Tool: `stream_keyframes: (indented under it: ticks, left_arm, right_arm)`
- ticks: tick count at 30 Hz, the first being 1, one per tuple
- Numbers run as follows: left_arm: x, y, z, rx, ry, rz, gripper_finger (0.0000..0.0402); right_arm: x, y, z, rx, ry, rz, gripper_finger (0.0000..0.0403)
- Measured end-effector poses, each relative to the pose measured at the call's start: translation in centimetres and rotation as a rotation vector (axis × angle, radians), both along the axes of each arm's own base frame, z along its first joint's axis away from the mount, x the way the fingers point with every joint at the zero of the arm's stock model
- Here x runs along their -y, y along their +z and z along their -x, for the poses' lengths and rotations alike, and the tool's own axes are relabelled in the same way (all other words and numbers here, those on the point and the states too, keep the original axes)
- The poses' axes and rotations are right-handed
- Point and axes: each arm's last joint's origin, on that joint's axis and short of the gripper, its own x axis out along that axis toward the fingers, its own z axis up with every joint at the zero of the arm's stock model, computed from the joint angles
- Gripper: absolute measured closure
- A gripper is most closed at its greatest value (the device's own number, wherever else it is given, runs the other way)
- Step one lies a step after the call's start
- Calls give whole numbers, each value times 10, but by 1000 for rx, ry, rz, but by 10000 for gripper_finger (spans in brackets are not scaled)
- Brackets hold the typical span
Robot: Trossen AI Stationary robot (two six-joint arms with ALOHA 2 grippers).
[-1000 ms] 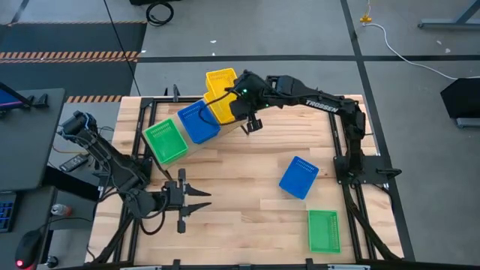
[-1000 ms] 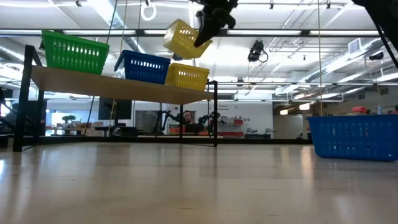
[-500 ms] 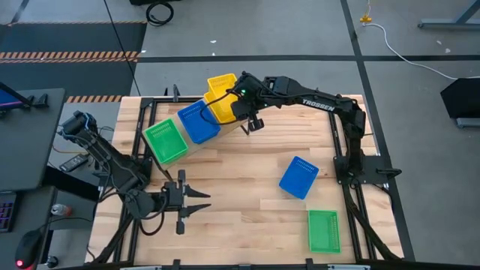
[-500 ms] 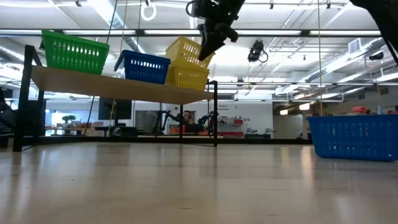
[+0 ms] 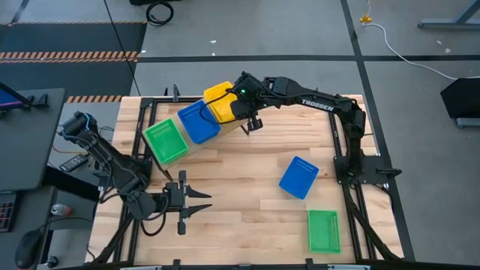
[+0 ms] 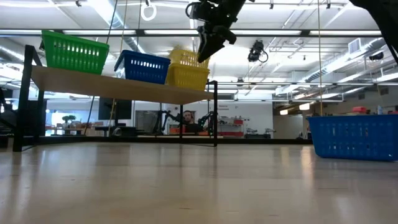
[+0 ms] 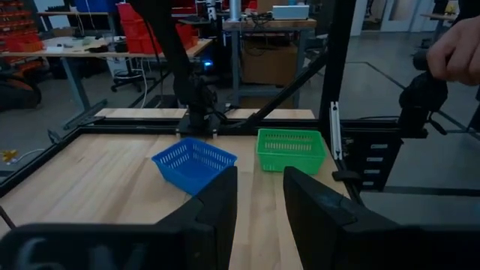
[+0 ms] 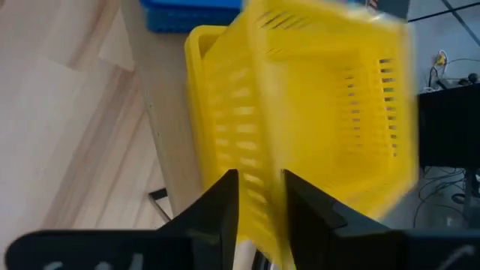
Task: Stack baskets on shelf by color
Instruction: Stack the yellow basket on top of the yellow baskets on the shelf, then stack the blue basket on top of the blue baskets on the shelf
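Note:
On the shelf point(image 5: 225, 129) stand a green basket point(image 5: 165, 141), a blue basket point(image 5: 198, 121) and a lower yellow basket point(image 6: 188, 77) by their bottoms. A second yellow basket point(image 5: 217, 97) sits in the lower yellow one, blurred in the low and right wrist views. My right gripper point(image 6: 204, 51) hangs just above its right end, fingers apart, slanting down. The basket's wall point(image 8: 262, 150) shows between the fingers. My left gripper point(image 5: 206, 201) waits open over the table's near left part. My right gripper's fingers point(image 8: 225, 195) stand on either side of the upper yellow basket's wall, slanting down from the table's right. Whether they touch it, I cannot tell.
A blue basket point(image 5: 299, 177) lies loose on the table right of the middle. A green basket point(image 5: 323, 230) lies near the front right corner. Both show in the left wrist view, where a person's hand point(image 7: 457, 52) is beyond the table's edge.
My right gripper has sunk a little toward the shelf. The upper yellow basket, tilted and held high above the shelf a second ago, has come down into the lower yellow basket and now sits nearly level in it.

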Motion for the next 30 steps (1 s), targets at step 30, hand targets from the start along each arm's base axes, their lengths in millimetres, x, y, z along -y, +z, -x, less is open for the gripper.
stream_keyframes:
  ticks: [30]
  left_arm:
    - [0, 2, 0, 15, -6, -36, 285]
  right_arm:
    - [-99, -21, 20, -257, -450, -486, 261]
